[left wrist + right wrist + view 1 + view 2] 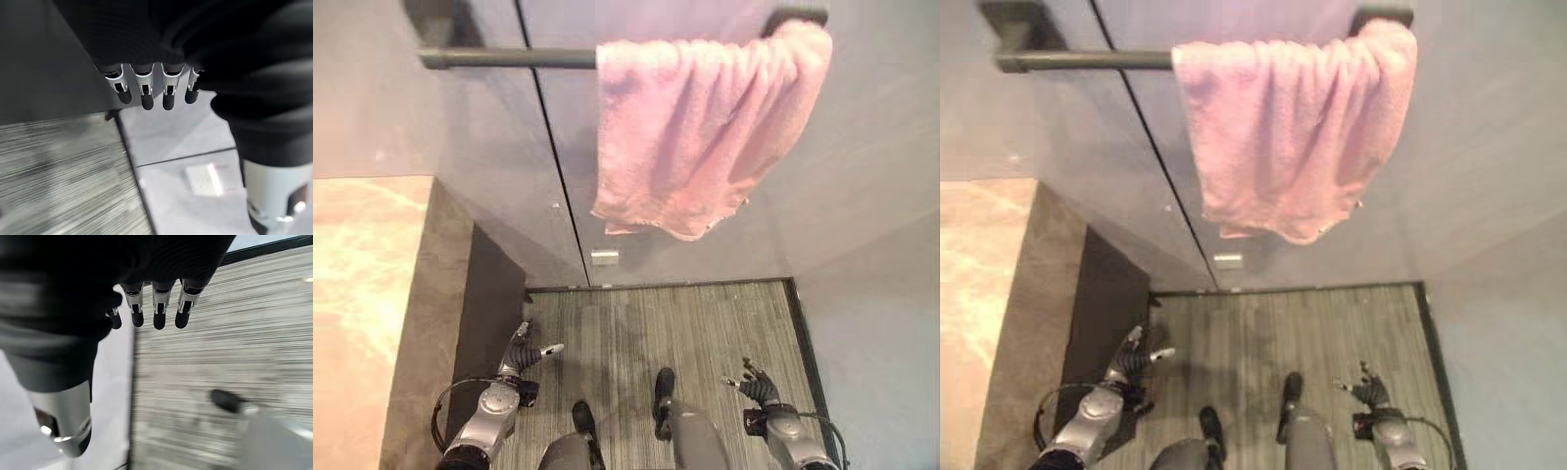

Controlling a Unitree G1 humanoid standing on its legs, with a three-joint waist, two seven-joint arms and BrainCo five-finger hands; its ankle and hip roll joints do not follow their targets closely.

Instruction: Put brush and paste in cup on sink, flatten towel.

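Pink towel [705, 132] bunched on rail [509, 58], hands low

I'm seeing a pink towel [705, 132] bunched on the grey rail [509, 58], left hand [521, 354] and right hand [756, 384] hanging low, fingers loose, holding nothing

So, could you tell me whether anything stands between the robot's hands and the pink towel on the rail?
Nothing visible does. The pink towel hangs bunched over the dark rail; the left hand and right hand hang low and open, with only wall and floor between.
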